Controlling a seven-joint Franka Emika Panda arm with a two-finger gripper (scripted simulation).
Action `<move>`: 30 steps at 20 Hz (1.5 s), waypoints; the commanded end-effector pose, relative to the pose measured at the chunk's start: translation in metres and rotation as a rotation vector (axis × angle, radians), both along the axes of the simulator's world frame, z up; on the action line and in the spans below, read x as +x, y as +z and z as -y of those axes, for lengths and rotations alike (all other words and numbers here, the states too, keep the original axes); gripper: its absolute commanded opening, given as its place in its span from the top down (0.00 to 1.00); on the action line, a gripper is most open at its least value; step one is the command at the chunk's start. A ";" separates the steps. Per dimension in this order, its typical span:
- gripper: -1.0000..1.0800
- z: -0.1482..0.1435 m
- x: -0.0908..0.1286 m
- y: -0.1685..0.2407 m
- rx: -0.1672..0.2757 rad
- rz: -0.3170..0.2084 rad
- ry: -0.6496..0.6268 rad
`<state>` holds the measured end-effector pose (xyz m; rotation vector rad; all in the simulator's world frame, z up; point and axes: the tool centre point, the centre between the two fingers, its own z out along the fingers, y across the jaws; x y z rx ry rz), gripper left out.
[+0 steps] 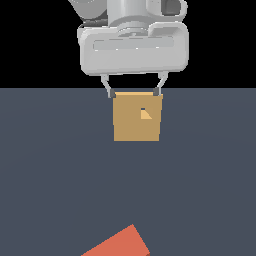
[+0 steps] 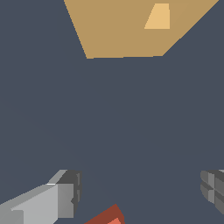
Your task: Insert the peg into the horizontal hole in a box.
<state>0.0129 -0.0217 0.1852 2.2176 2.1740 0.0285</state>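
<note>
The tan box (image 1: 129, 126) stands on the dark floor in the middle of the exterior view, with its small hole (image 1: 145, 114) in the facing side. It also shows in the wrist view (image 2: 118, 33), with the hole (image 2: 158, 17). My gripper (image 1: 134, 93) is open and empty, its fingertips showing just above the box's top edge. In the wrist view the gripper (image 2: 140, 192) has mostly bare floor between its fingers (image 2: 65, 194). The orange-red peg (image 1: 120, 244) lies at the exterior view's bottom edge, partly cut off. One peg corner (image 2: 107, 216) shows near the fingers. Its pale end is out of view.
The dark grey-blue floor (image 1: 50, 175) stretches around the box and the peg. Black background lies behind it.
</note>
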 end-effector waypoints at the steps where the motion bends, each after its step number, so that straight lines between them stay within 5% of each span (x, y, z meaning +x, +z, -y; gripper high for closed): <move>1: 0.04 0.000 0.000 0.000 0.000 0.000 0.000; 9: 0.04 0.026 0.001 -0.010 0.002 -0.002 -0.093; 16: 0.04 0.094 -0.007 -0.038 0.008 -0.009 -0.336; 24: 0.04 0.188 -0.051 -0.081 0.019 -0.019 -0.711; 30: 0.04 0.231 -0.092 -0.106 0.026 -0.025 -0.923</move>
